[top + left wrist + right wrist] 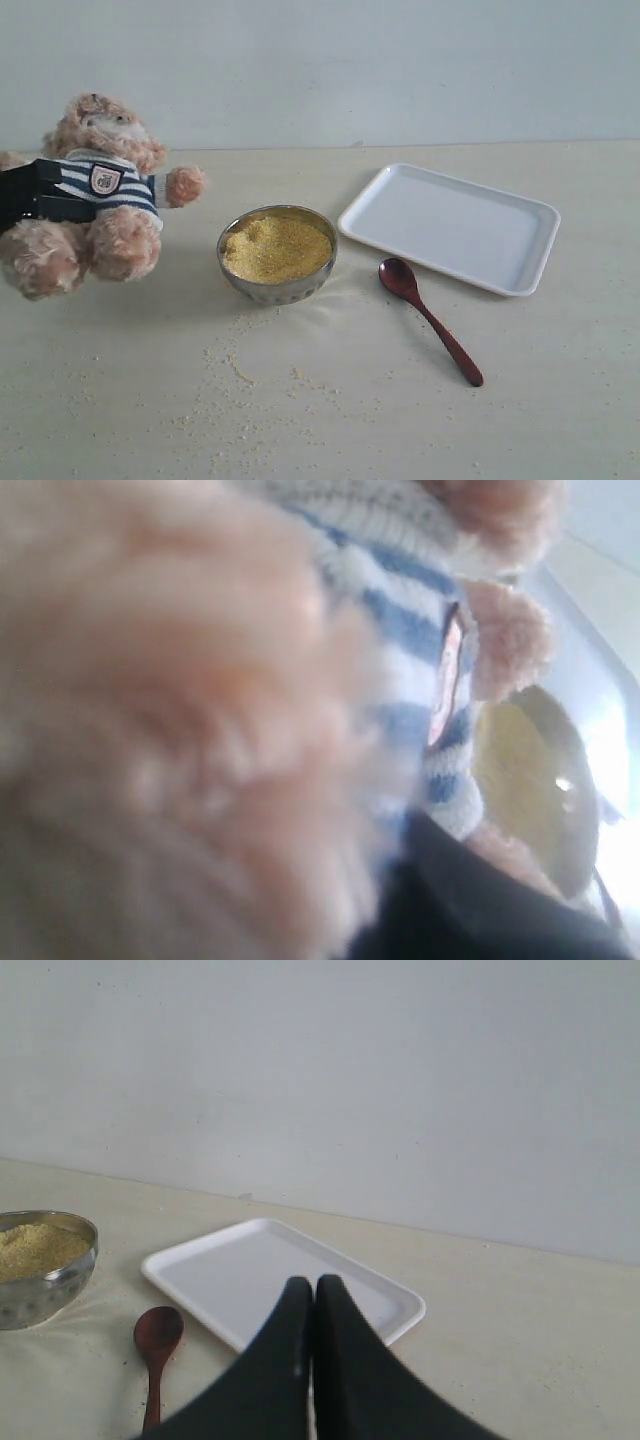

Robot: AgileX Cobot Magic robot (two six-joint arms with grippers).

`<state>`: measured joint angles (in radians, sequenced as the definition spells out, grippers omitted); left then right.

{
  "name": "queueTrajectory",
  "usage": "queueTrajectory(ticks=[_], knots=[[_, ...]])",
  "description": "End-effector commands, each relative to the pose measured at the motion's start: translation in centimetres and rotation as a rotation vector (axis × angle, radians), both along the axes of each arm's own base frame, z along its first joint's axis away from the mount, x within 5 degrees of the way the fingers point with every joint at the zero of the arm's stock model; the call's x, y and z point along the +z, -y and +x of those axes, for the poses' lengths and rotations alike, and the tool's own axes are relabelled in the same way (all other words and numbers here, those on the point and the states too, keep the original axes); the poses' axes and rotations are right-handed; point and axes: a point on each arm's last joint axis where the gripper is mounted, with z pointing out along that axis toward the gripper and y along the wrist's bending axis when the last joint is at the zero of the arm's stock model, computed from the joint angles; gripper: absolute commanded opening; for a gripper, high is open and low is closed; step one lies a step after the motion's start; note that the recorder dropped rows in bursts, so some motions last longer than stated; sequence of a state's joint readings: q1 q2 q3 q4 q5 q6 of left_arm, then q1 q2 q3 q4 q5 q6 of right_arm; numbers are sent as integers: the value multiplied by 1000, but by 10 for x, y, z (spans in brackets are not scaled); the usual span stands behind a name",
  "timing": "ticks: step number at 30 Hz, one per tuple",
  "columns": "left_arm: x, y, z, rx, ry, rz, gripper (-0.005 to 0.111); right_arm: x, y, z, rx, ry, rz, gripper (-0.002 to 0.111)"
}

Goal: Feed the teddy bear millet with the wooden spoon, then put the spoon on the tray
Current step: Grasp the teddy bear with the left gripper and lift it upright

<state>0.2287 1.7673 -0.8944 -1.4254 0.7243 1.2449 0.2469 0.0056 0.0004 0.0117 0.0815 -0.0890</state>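
Teddy bear [105, 130], fluffy light-brown plush, is clamped in the left tool [68, 192] beside the round metal bowl [277, 292]; slipping fur could tip it in. Right tool [313, 1286] is pinched together.

Blurred pale-brown fur of the bear [180, 730] filling most of the frame, blue-and-white striped shirt [400, 620] behind it, badge [447, 680] seen edge-on, a fluffy paw [510, 640], beyond it the metal bowl [585, 810] of yellow millet [520, 780] – dark gripper finger [480, 915] just under the shirt.

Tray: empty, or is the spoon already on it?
Empty. The tray surface is bare; the wooden spoon lies on the table beside it.
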Motion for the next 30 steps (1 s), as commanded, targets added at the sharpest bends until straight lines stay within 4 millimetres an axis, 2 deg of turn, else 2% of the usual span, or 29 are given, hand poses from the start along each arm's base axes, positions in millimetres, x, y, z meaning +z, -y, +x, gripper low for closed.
queueTrajectory(ticks=[1, 3, 4, 5, 6, 7, 8, 12, 16, 25, 30], knots=[[14, 0, -47, -52, -21, -113, 5, 1, 0, 0, -6, 16, 4, 0], [14, -4, -71, -16, -24, -112, 5, 1, 0, 0, -6, 16, 4, 0], [17, -6, -93, 18, -17, -118, 5, 1, 0, 0, -6, 16, 4, 0], [18, -6, -103, 23, -9, -122, 5, 1, 0, 0, -6, 16, 4, 0], [20, -4, -125, 45, 5, -135, 5, 1, 0, 0, -6, 16, 4, 0], [22, -2, -134, 55, 19, -136, 5, 1, 0, 0, -6, 16, 4, 0], [21, 3, -152, 69, 31, -139, 5, 1, 0, 0, -6, 16, 4, 0], [11, 25, -190, 35, 27, -169, 5, 1, 0, 0, -6, 16, 4, 0], [5, 29, -199, 30, 13, -157, 5, 1, 0, 0, -6, 16, 4, 0], [0, 30, -203, 23, -7, -147, 5, 1, 0, 0, -6, 16, 4, 0], [-12, 32, -210, 56, -54, -127, 5, 1, 0, 0, -6, 16, 4, 0]])
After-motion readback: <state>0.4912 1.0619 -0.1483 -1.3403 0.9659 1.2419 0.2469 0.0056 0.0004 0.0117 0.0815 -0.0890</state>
